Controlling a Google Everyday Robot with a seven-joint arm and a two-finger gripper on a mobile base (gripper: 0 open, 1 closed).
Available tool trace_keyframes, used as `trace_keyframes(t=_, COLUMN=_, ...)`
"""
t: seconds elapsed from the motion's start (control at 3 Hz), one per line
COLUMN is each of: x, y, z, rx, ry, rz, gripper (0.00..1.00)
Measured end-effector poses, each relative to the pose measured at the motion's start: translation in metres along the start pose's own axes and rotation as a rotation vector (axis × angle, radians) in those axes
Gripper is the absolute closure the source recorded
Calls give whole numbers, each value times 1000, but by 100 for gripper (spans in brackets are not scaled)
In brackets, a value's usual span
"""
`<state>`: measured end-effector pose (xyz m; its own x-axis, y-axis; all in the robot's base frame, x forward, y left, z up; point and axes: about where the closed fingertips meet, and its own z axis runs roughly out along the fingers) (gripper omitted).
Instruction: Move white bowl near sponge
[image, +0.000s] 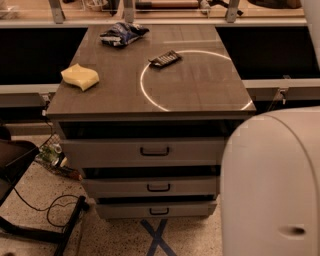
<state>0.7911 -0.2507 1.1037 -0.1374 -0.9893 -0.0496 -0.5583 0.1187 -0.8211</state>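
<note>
Sponge (80, 76) rests at the tabletop's (195, 87) left side, snack bag (123, 34) farther back. The gripper is out of view, so I cannot tell its jaws' state.

Warm, dim indoor light tints everything amber. A bright ring of glare (141, 88) curves across the glossy tabletop (115, 100) (probably a lamp's reflection from above). Recesses (30, 55) either side in the upper frame fall to solid black. The pale robot body (270, 185), lower right, is evenly lit; the gripper lies outside the frame.
</note>
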Motion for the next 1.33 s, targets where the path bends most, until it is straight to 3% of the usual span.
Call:
trace_keyframes(t=0.33, x=-4, y=7, z=-22, rx=2, ry=-5, rz=13, gripper=100)
trace_keyframes(t=0.67, x=-2, y=37, z=-35, rx=-64, ry=-63, rz=33, gripper=100)
trace_keyframes(t=1.0, x=-9, y=65, z=-43, rx=-149, ry=-235, rz=80, gripper=100)
trace_keyframes(t=1.33, x=-31, y=83, z=-47, rx=-219, ry=-471, rz=113, gripper=100)
